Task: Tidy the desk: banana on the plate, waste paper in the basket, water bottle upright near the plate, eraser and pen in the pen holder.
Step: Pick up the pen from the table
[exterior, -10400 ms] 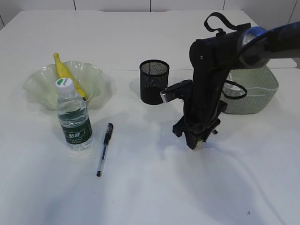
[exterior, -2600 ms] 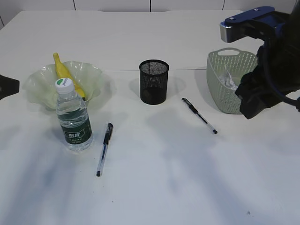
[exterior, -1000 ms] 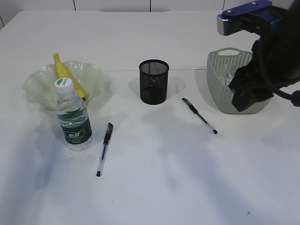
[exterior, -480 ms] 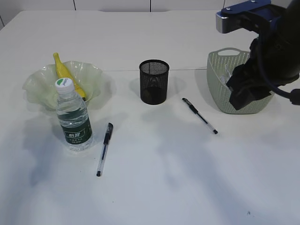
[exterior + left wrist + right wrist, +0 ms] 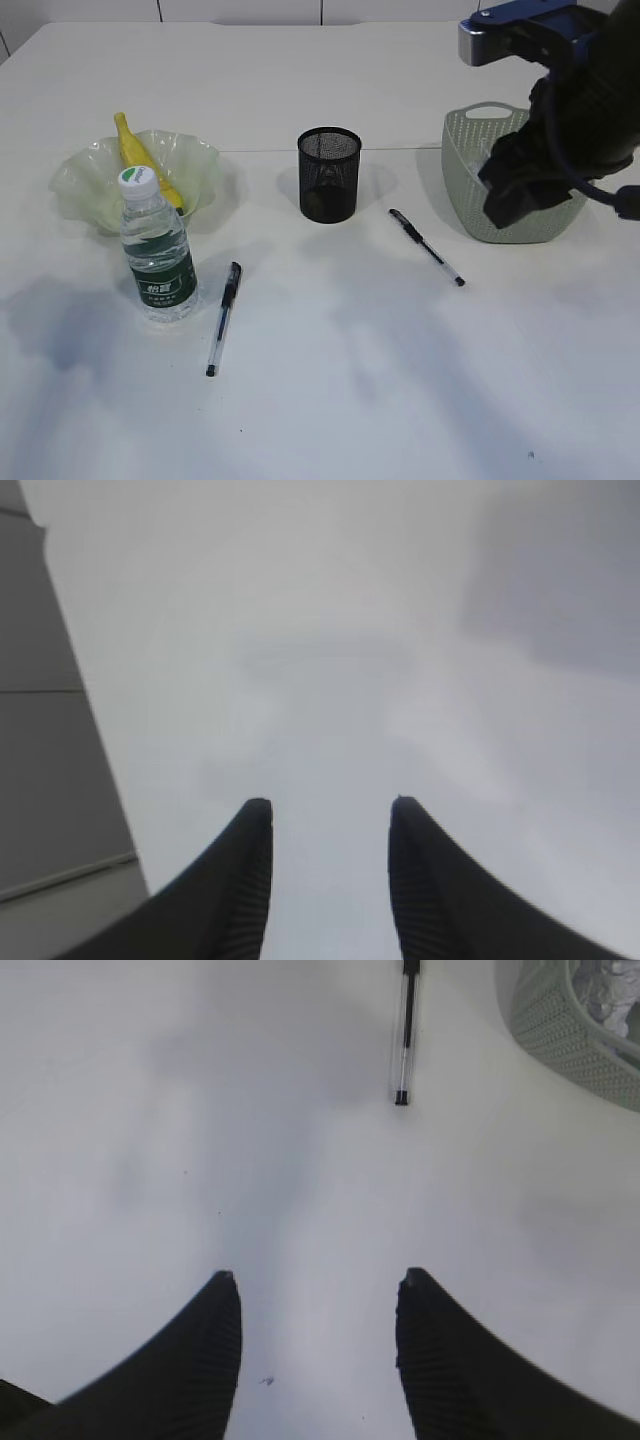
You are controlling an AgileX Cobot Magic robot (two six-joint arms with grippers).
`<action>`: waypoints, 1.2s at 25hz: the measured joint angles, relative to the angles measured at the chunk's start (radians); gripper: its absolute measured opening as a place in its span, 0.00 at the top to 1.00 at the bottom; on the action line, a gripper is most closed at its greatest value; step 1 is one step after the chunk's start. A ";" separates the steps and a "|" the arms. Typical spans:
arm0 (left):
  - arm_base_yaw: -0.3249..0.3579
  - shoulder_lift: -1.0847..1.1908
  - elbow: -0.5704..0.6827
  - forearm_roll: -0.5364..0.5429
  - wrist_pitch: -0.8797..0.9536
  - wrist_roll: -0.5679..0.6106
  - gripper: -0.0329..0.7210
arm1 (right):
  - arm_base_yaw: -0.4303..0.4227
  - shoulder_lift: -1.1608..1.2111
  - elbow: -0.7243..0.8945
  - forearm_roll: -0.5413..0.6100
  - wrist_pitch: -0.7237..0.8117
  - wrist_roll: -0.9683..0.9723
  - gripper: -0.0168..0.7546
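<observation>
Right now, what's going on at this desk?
Neither arm holds anything. The right gripper hangs open above the bare table near the right pen; the left gripper is open over empty surface. Banana is on the plate, bottle upright beside it, paper in the basket. Both pens lie outside the holder.

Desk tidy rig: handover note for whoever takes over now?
Left gripper open, empty, out of the exterior view. Right gripper open, empty, raised near the basket.
Done: banana on the plate; water bottle upright beside the plate; waste paper in the basket.
Left: two pens lie on the table, left pen by the bottle, right pen between pen holder and basket. No eraser visible.
</observation>
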 joint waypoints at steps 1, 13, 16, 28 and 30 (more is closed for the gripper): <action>-0.029 0.000 0.000 -0.081 0.020 0.022 0.60 | 0.000 0.000 0.000 0.002 -0.006 0.000 0.49; -0.248 -0.016 -0.048 -0.517 0.276 0.068 0.61 | 0.000 0.000 0.000 0.012 -0.019 0.000 0.49; -0.267 -0.068 -0.056 -0.671 0.272 0.068 0.61 | 0.000 0.000 0.000 0.012 -0.019 0.000 0.49; -0.486 -0.196 -0.058 -0.793 0.295 -0.064 0.60 | 0.000 0.000 0.000 0.018 -0.019 0.000 0.49; -0.525 -0.196 -0.058 -0.788 0.279 -0.117 0.60 | 0.000 0.000 0.000 0.018 -0.019 0.000 0.49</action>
